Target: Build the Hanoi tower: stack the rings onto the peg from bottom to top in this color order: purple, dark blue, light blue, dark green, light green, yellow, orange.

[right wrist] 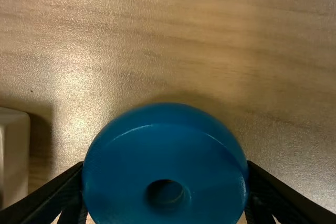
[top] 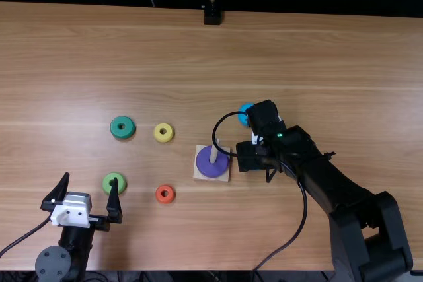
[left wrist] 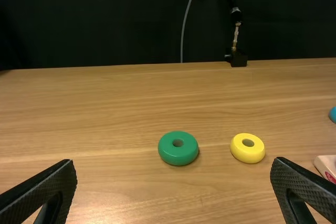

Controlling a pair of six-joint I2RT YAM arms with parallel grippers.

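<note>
My right gripper (top: 251,157) is just right of the wooden base (top: 223,176), where the purple ring (top: 207,166) lies around the peg (top: 213,152). In the right wrist view the right gripper (right wrist: 165,192) is shut on the dark blue ring (right wrist: 126,166), with the base (right wrist: 13,153) beside it. The light blue ring (top: 244,114) is partly hidden behind the right arm. My left gripper (top: 90,181) stands open at lower left, also seen in its wrist view as the left gripper (left wrist: 174,171). Loose rings lie on the table: dark green (top: 122,127), light green (top: 110,183), yellow (top: 164,133), orange (top: 165,194).
The right arm's black links and cable cross the table's right half down to the near edge. A black stand (top: 212,16) rises at the far table edge (top: 119,6).
</note>
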